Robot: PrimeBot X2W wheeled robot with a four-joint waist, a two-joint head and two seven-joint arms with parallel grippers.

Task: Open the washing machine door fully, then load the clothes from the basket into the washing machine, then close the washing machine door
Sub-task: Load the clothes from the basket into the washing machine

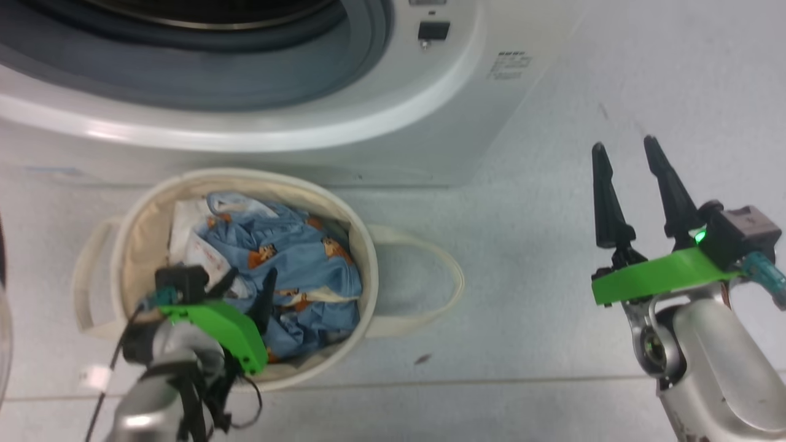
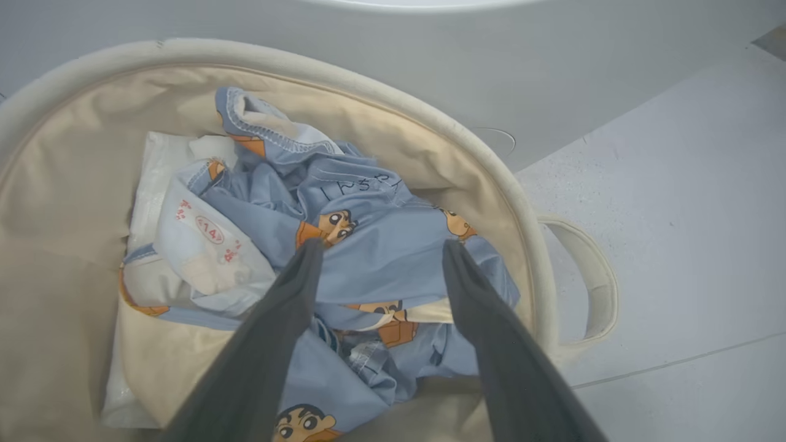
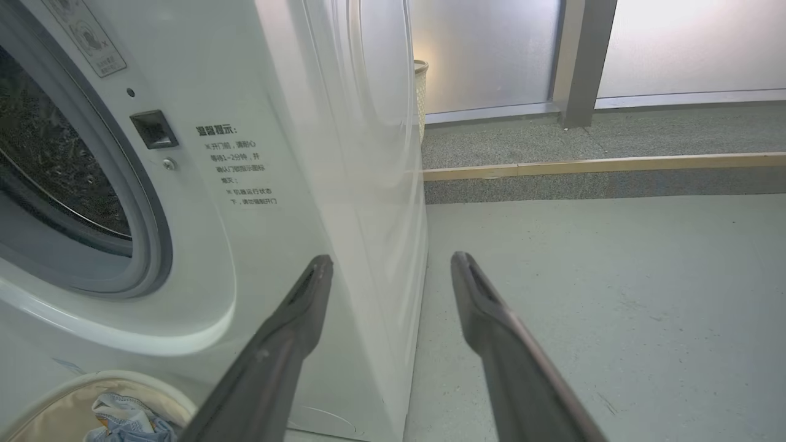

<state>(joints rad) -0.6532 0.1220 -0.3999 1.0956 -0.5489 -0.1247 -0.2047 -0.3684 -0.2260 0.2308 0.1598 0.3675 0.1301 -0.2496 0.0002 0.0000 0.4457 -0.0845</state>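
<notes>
The washing machine (image 1: 430,92) stood on the pale floor (image 1: 552,245). Its round mouth was uncovered, so the grey gasket (image 1: 184,73) and the steel drum (image 3: 37,153) could be seen. On its front, to the right of the mouth, there were a small dark latch socket (image 1: 433,31) and a printed label (image 1: 509,64). The basket (image 1: 367,245) stood on the floor just in front of the machine, and one loop handle (image 1: 442,276) lay out to the right. Inside it the clothes (image 1: 313,264) lay crumpled in a heap, partly over a plain white padding (image 1: 184,227) on the left side. Beyond the machine's side were a frosted glass wall (image 3: 491,55) and a low step with a yellowish edge (image 3: 602,166).

The left arm reached over the near rim of the basket. The left gripper (image 2: 384,242) pointed down into the basket, its fingers spread wide over the heap and holding nothing. Whether the tips touched the cloth I could not tell. The right gripper (image 1: 624,144) hung well apart to the right of the basket, over bare floor beside the machine's corner. Its fingers were parted and empty, and its pale forearm (image 1: 718,362) rose from the lower right.
</notes>
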